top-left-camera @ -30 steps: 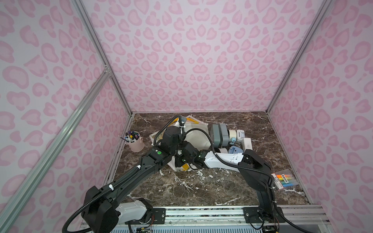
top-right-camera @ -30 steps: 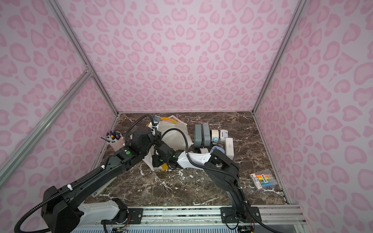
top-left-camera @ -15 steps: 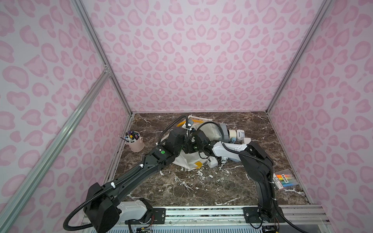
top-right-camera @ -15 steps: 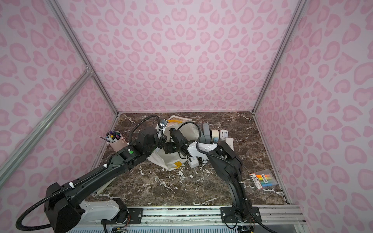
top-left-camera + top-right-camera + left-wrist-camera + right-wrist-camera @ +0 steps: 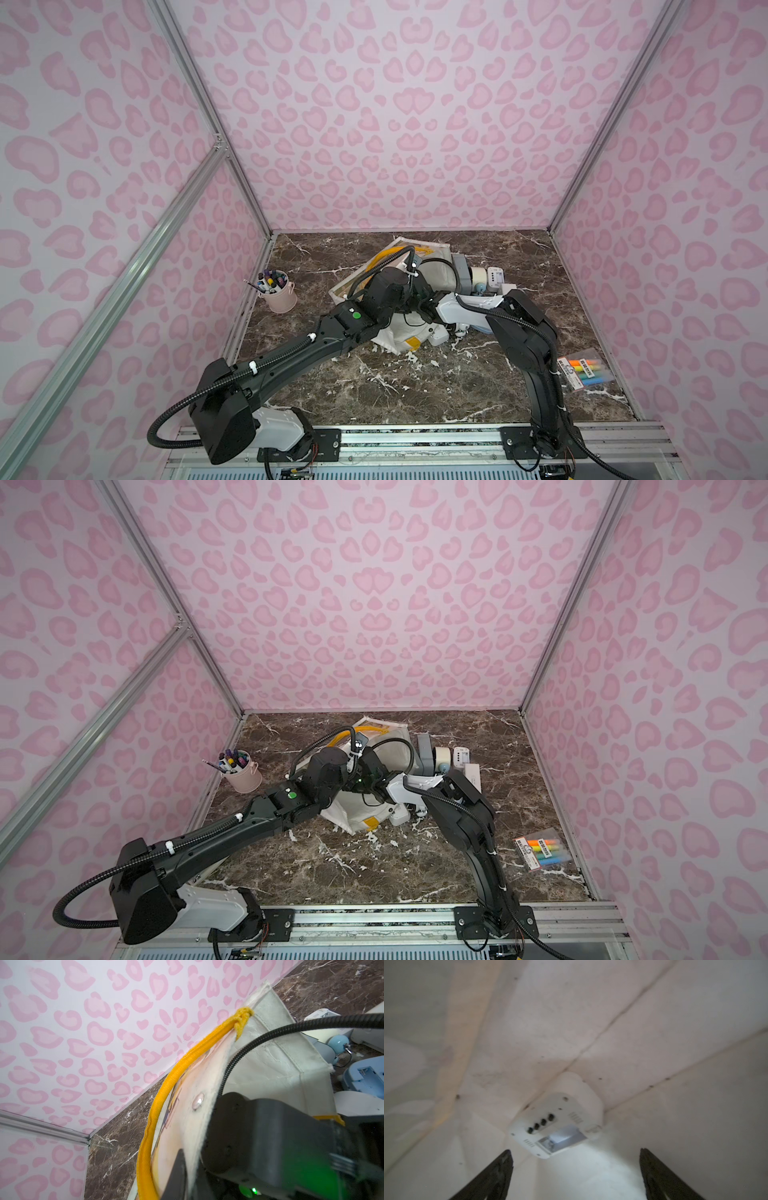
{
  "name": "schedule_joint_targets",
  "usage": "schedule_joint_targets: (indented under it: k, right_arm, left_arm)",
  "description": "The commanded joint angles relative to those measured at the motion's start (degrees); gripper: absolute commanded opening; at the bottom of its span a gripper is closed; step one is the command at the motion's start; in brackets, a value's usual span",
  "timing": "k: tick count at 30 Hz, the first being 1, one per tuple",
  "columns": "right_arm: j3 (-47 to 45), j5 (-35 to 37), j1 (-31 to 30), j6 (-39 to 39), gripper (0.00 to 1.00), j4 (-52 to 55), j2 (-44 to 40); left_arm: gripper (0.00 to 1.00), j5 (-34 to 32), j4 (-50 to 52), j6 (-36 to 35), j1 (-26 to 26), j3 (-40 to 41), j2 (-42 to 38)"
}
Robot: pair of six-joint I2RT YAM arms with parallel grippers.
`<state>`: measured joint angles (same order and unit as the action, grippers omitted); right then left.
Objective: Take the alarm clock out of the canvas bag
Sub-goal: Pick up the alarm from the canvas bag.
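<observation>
The canvas bag point(image 5: 434, 272) point(image 5: 395, 752) lies in mid-table, off-white with a yellow strap point(image 5: 166, 1093). My left gripper point(image 5: 192, 1176) is shut on the bag's rim and holds the mouth up. My right gripper point(image 5: 576, 1159) is inside the bag, its dark fingers point(image 5: 496, 1169) wide apart with nothing between them. The alarm clock point(image 5: 558, 1124), white with a row of black buttons on its back, lies just beyond the fingertips against the bag's inner seam, untouched. In both top views the clock and the right jaws are hidden by cloth and arms.
A pink pen bucket point(image 5: 277, 293) stands at the left. Grey, cream and white clocks point(image 5: 482, 278) crowd the bag's right side, with a blue one point(image 5: 365, 1080) there. A white block point(image 5: 438, 337) lies at the bag's front. A highlighter pack point(image 5: 584, 370) lies at the right edge.
The right gripper has gone deeper into the bag and opened wider. The left arm has shifted right, carrying the rim with it.
</observation>
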<state>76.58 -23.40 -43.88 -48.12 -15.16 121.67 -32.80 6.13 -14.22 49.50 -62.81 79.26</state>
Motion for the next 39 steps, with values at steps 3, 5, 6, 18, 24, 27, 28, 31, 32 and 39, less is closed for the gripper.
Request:
schedule_joint_targets:
  k: [3,5,6,18,24,27,28,31,32,39]
  right_arm:
    - [0.29,-4.77,-0.24,-14.01,0.94,-8.59,3.82]
    - [1.68,-4.75,-0.20,-16.15,0.95,-7.99,5.56]
    - [2.07,-4.72,-0.16,-17.21,0.94,-7.73,6.56]
    - [1.93,-2.00,0.55,-26.03,0.72,-15.21,12.36]
    - [2.88,-1.29,0.46,-23.34,0.52,-11.91,10.92]
    - [3.54,-1.12,0.46,-22.47,0.49,-10.94,10.51]
    - [3.74,-1.19,0.47,-22.04,0.48,-10.52,10.32]
    - [4.02,-0.89,0.25,-20.61,0.44,-8.71,9.77]
    - [4.10,-0.86,0.20,-19.99,0.43,-8.17,9.74]
    - [4.18,-0.08,-0.59,-16.58,0.36,-4.14,6.64]
  left_arm:
    - [0.03,-2.72,-5.15,-0.32,2.74,-0.48,0.78]
    - [0.03,-3.30,-5.62,0.36,3.60,-0.07,0.67]
    - [0.03,-3.49,-6.16,0.78,4.00,0.44,0.40]
    - [0.03,-4.16,-7.85,4.42,6.93,5.33,-3.93]
    - [0.03,-4.69,-6.35,4.76,7.02,7.49,-7.66]
    - [0.03,-5.29,-6.03,4.73,6.98,8.76,-8.83]
    - [0.03,-5.62,-6.06,4.73,6.97,9.19,-9.09]
    - [0.03,-7.02,-6.74,4.15,7.00,10.61,-9.91]
    - [0.03,-7.84,-6.75,3.83,7.01,10.82,-10.00]
    - [0.03,-12.23,-7.73,2.66,6.99,12.48,-11.27]
